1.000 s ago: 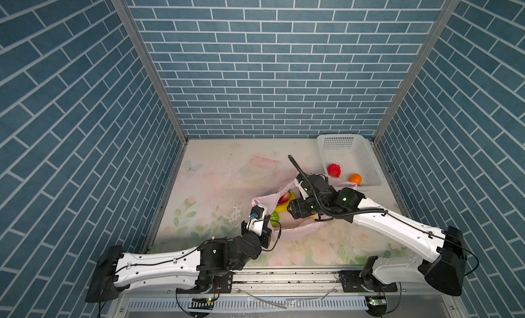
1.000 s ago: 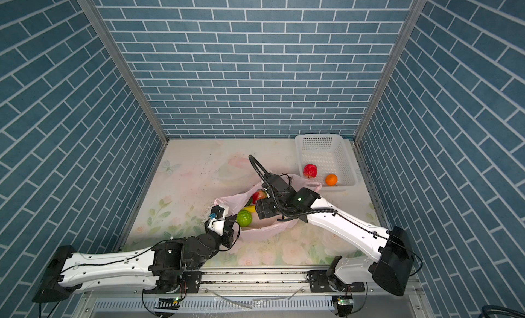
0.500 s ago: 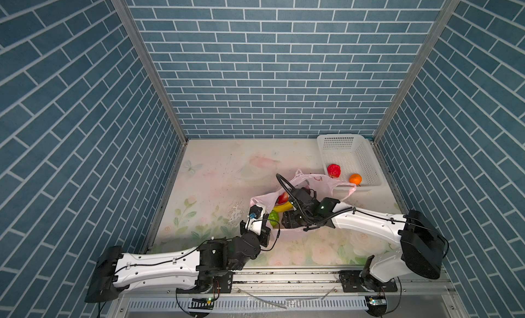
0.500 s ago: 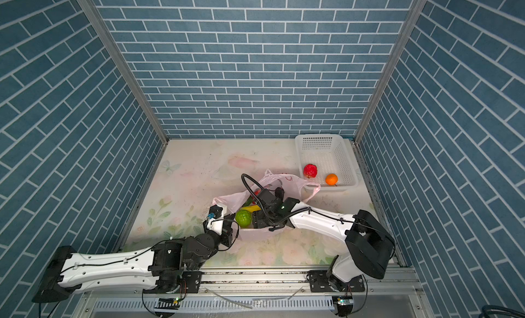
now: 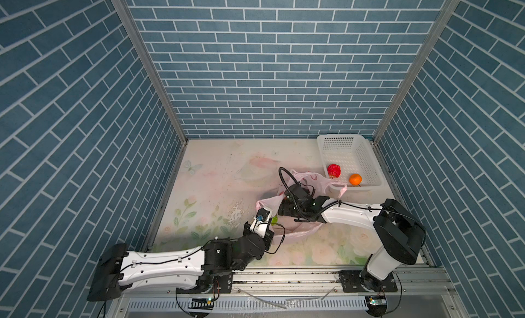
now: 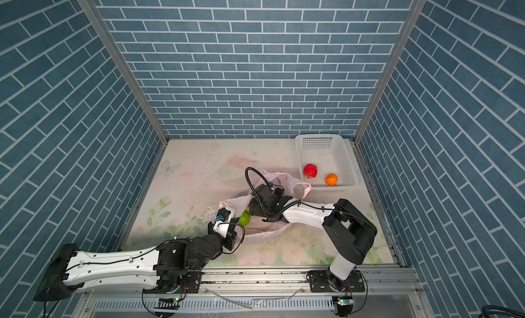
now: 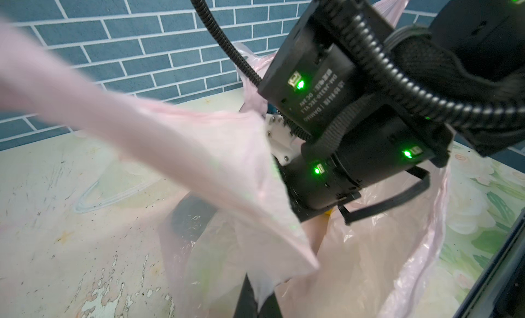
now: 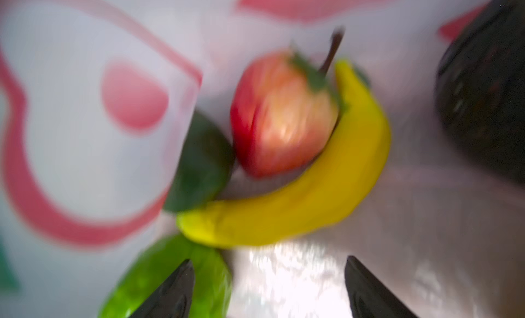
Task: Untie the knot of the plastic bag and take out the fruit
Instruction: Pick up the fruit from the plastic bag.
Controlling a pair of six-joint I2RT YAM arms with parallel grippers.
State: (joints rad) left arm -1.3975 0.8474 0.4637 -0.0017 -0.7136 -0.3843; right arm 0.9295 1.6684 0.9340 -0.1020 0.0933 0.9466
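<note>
Sitting right of centre toward the front edge of the table (image 5: 216,188), the plastic bag (image 5: 309,178) is thin, slippery film; your left pincer (image 5: 264,213) is clamped on its rim. Inside, fruit (image 8: 278,117) is light, rigid; right pincer (image 8: 267,288) gapes empty above: pinch the banana (image 8: 298,205) mid-length.

A pink plastic bag (image 7: 221,171) stretches taut across the view, with the black right arm (image 7: 369,166) inside its open mouth.
</note>
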